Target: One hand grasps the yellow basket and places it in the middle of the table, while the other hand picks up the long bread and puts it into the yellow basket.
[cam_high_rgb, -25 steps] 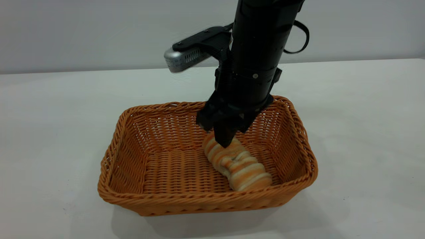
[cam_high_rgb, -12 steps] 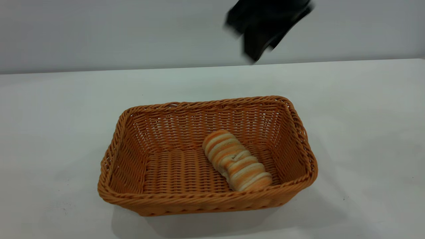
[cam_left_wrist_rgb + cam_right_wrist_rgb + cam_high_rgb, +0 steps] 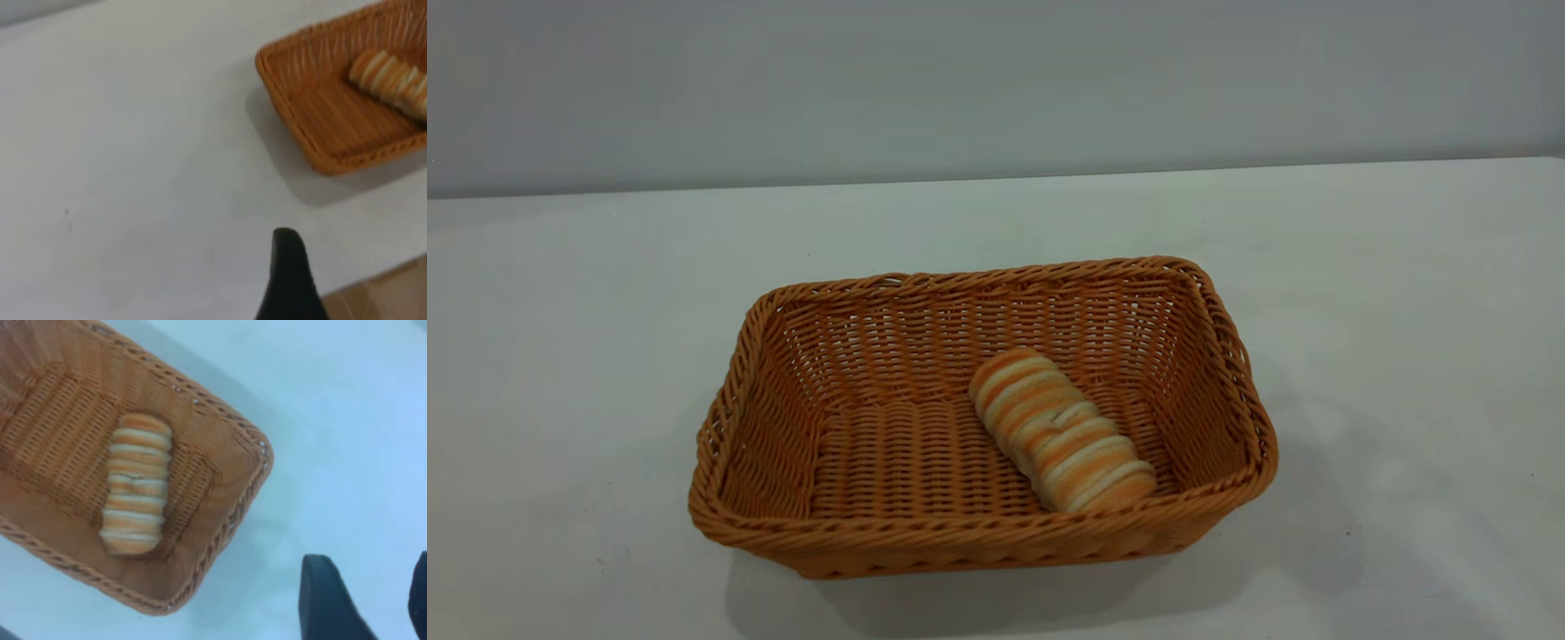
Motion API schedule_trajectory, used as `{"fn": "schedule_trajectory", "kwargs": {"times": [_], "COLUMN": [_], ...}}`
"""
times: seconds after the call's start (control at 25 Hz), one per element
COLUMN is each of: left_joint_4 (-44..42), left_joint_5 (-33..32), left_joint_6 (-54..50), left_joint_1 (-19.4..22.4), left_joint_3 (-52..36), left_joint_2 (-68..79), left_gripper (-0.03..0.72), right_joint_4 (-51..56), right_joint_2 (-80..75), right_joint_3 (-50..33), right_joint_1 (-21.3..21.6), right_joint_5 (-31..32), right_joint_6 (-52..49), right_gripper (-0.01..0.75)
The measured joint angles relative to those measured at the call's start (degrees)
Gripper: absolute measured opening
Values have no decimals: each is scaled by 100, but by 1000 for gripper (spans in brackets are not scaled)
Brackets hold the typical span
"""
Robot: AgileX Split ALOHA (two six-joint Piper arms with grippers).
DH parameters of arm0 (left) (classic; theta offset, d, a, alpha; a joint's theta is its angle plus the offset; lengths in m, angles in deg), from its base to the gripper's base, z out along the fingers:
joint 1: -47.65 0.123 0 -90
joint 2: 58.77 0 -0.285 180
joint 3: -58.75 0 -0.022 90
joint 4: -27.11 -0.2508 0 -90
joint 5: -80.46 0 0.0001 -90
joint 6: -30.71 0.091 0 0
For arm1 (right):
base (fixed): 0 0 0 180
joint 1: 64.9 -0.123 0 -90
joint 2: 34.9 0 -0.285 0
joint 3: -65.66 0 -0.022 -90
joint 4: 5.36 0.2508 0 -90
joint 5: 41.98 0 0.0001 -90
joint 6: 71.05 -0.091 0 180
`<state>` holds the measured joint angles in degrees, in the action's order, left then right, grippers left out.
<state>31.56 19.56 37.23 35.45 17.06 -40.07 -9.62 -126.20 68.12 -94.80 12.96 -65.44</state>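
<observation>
White table (image 3: 1405, 311) carries the orange-tan basket (image 3: 800, 542); the long bread (image 3: 1060, 429) lies diagonally inside. Right claw (image 3: 363, 600), fingers parted and empty, hangs nearer; left claw (image 3: 288, 277) well apart, grip unclear.

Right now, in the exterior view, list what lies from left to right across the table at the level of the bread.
Bare white tabletop → left wall of the orange-tan woven wicker basket → bare woven basket floor → cream loaf with golden-orange stripes → basket's right wall → bare tabletop.
</observation>
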Motion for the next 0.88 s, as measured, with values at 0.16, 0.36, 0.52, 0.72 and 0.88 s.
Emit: {"fn": "schedule_trajectory", "kwargs": {"times": [0.16, 0.36, 0.52, 0.72, 0.88], "left_joint_4": [-4, -4, -4, -11, -25], "left_joint_5": [-371, -487, -487, -473, -452], "left_joint_6": [-10, -17, -17, -17, -17], "left_joint_1": [0, 0, 0, 0, 0], "left_joint_3": [0, -212, -575, -725, -732], "left_joint_2": [-173, -559, -927, -1190, -1213], "left_gripper": [569, 569, 569, 569, 569], "right_joint_4": [0, 17, 36, 47, 51], "right_joint_2": [651, 1522, 2247, 3135, 3994], "right_joint_3": [0, -5, -5, -201, -877], "right_joint_1": [0, 0, 0, 0, 0], "right_joint_5": [347, 868, 1202, 1520, 1578], "right_joint_6": [5, 5, -1, -6, -81], "right_gripper": [345, 345, 345, 345, 345]}}
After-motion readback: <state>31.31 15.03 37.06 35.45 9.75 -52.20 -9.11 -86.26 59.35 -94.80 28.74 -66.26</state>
